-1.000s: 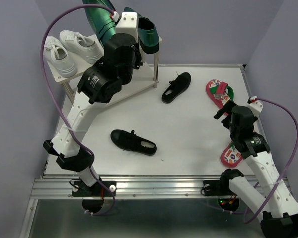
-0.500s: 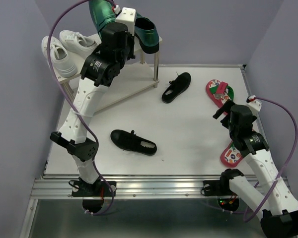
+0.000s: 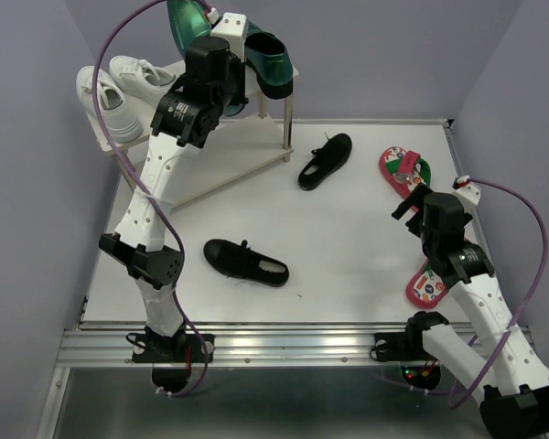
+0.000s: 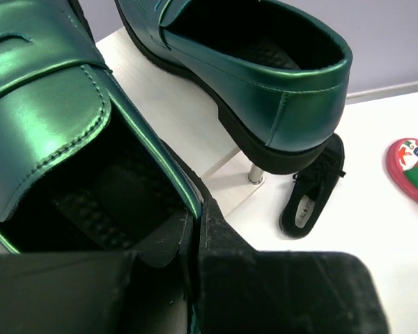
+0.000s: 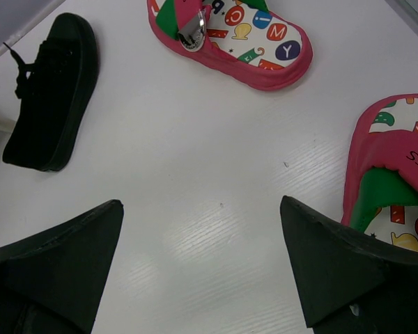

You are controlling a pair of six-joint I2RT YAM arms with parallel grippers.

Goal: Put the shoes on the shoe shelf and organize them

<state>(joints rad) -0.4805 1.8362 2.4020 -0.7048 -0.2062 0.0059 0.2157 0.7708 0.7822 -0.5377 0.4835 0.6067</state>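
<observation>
We see the counter (image 3: 348,238), with the shoe shelf (image 3: 242,157) at its far left. One green loafer (image 3: 273,59) sits on the top tier. Our left pincer (image 4: 195,229) clenches the other loafer (image 4: 49,118) by its heel beside it. Black strap shoes (image 3: 245,262) and red flip-flops (image 3: 404,171) lie on the counter. Our right pincer (image 5: 202,257) hangs released between the flip-flops.

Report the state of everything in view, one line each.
left gripper: shut on the heel of held loafer.
second loafer: upright on shoe shelf.
white sneakers: side by side on shelf.
black strap shoes: apart on table.
flip-flops: apart on table, footbeds up.
right gripper: open, empty.
</observation>
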